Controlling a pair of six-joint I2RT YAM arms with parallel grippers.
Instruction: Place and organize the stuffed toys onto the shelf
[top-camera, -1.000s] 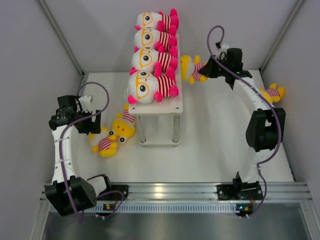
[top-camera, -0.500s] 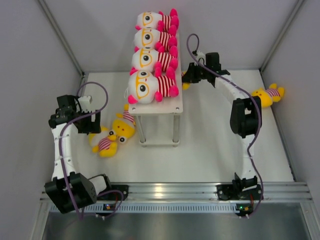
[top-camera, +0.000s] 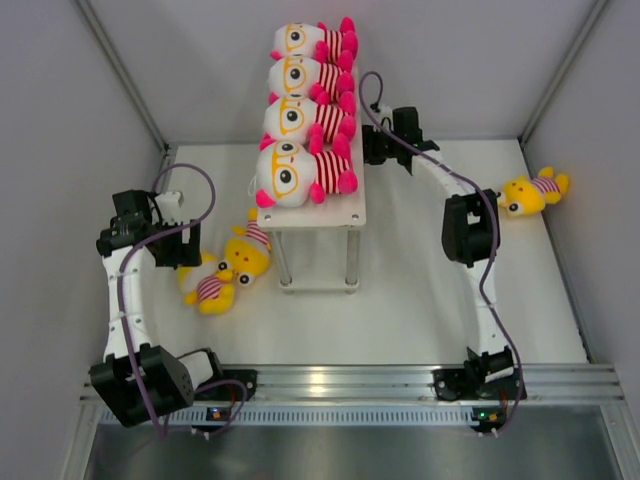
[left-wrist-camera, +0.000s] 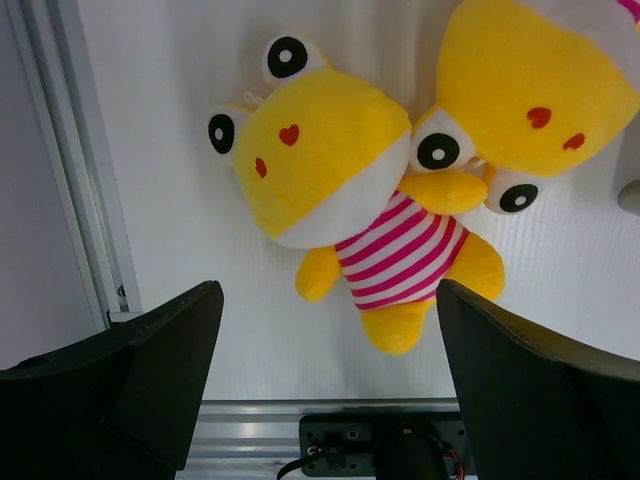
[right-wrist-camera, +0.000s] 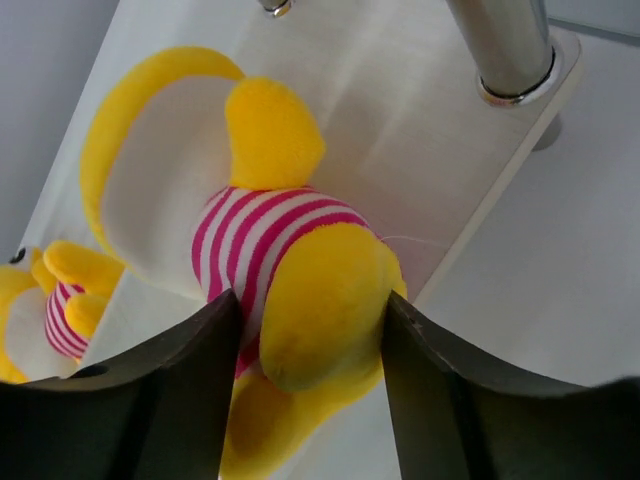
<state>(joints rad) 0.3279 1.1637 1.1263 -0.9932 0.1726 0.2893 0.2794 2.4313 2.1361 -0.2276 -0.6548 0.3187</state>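
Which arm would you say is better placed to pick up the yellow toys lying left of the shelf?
Left. The open left gripper hangs directly over those yellow toys; the right gripper, across the shelf, straddles another toy.

Soft matt plush on the stuffed toys (left-wrist-camera: 330, 170); the shelf (top-camera: 330, 215) looks smooth, perhaps laminate; its legs (right-wrist-camera: 505, 45) glossy metal.
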